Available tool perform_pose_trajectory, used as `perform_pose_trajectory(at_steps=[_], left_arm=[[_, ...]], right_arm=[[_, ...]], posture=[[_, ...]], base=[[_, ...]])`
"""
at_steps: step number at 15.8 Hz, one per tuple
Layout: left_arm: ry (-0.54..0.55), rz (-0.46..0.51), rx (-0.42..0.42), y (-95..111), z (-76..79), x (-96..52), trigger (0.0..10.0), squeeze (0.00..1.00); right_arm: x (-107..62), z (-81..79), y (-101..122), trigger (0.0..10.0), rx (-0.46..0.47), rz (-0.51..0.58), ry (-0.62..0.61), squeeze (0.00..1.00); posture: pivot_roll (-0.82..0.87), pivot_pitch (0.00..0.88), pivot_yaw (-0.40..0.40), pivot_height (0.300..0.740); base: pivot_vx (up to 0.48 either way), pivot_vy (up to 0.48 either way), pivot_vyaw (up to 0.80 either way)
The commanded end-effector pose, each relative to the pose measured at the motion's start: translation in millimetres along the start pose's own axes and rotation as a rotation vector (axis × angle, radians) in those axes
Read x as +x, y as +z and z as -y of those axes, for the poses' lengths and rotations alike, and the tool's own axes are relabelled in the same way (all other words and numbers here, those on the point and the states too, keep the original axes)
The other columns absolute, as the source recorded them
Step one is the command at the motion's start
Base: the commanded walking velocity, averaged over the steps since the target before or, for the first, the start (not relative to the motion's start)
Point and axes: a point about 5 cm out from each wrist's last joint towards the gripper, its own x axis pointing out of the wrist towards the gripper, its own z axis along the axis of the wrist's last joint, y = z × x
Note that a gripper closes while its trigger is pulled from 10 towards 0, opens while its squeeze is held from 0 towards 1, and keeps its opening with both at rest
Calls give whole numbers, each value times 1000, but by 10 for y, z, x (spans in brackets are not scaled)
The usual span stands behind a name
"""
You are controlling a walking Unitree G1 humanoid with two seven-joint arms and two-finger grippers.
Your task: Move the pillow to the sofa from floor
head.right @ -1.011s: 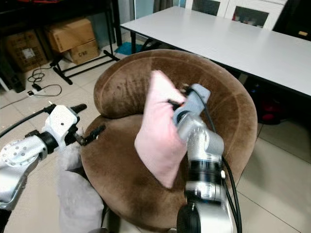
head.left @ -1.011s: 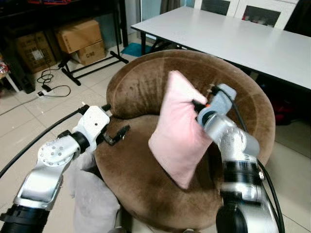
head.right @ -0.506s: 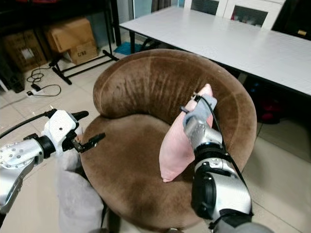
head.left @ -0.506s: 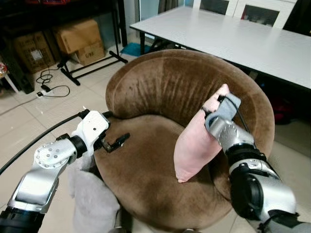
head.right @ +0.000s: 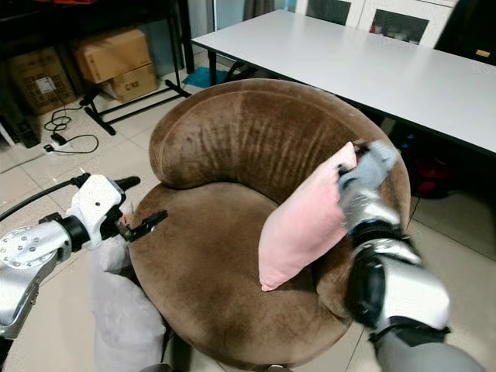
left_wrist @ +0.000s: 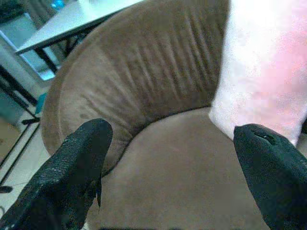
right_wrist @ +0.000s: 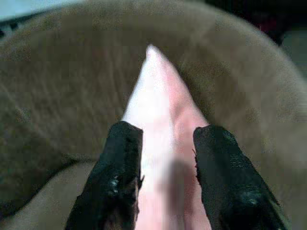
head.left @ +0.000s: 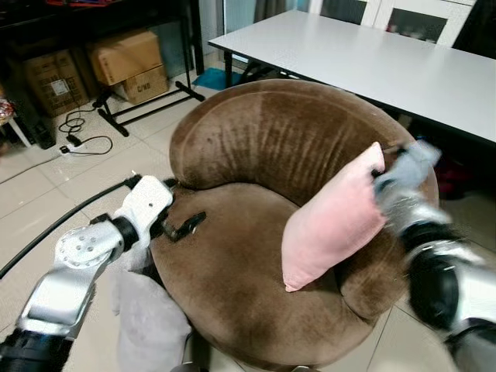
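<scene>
Pink pillow [head.left: 333, 221] leans on sofa [head.left: 256, 147]; right gripper [right_wrist: 165, 158] jaws straddle it, left gripper [left_wrist: 172, 158] jaws apart.

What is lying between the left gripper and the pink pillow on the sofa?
Only bare brown seat cushion of the sofa. In the left eye view, nothing lies on it between the left gripper and the pillow.

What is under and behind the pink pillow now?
The pink pillow stands on the brown round sofa, leaning against its backrest. The seat and backrest directly behind it are covered. The right gripper straddles its corner.
</scene>
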Motion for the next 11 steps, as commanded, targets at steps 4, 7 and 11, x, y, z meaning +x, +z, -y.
perform_pose_trajectory(at_steps=[4,7,11], left_arm=[[379,-35,-119,-73,-110,-39,10000,0],[464,15,-129,-1,-33,-141,10000,0],[505,19,-144,20,47,-201,10000,0]], right_arm=[[-339,-230,17,10000,-183,185,313,0],[-998,-380,-371,10000,-262,235,470,0],[-1169,-336,-483,10000,-431,249,386,0]], posture=[[-37,0,-17,740],[-48,0,-13,740],[-28,0,-42,740]], base=[[0,0,0],[0,0,0],[0,0,0]])
